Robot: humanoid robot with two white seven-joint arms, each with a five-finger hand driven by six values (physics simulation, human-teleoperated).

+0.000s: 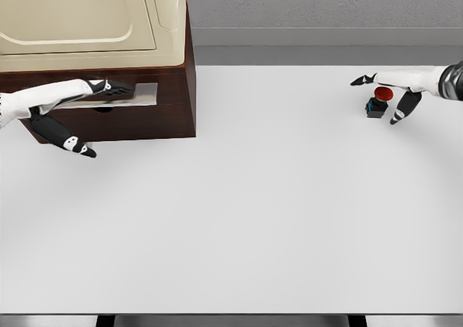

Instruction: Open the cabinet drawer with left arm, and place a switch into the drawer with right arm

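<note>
Right robot hand (394, 95) seemingly straddling switch (379, 103).

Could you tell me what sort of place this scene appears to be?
Probably a simulated tabletop test bench, not a real room: a plain white table, a dark wooden cabinet at one corner, a red-buttoned switch, and a bare grey wall behind.

Cabinet (108, 66) cut by top, left edges; switch (378, 103) partly hidden behind right hand (401, 88).
</note>
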